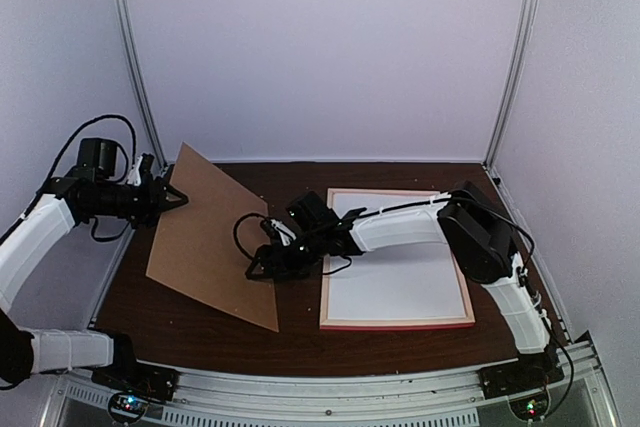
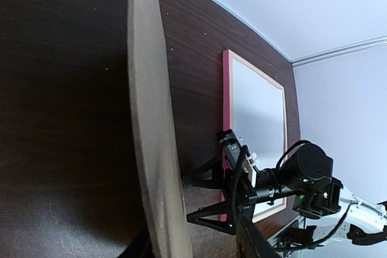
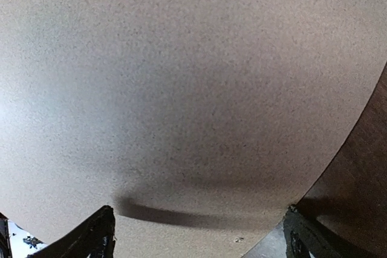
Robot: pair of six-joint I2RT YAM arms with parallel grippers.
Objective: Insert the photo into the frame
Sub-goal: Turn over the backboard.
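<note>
I see the frame [image 1: 396,325] flat at right with a white sheet [image 1: 398,269] inside, maybe the photo, the backing board [image 1: 215,237] tilted up and unfitted, right gripper [image 1: 262,264] wide open beside it, left gripper [image 1: 178,197] at its edge, hold unclear.

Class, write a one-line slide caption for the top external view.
Left gripper and right gripper flank a tilted backing board; the frame lies flat beside it.

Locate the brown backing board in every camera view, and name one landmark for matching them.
Top external: the backing board is the tilted brown sheet left of centre.
Left wrist: the backing board shows edge-on, a pale strip from top to bottom, left of centre.
Right wrist: the backing board fills nearly the whole picture.
Shared landmark: the dark table.
</note>
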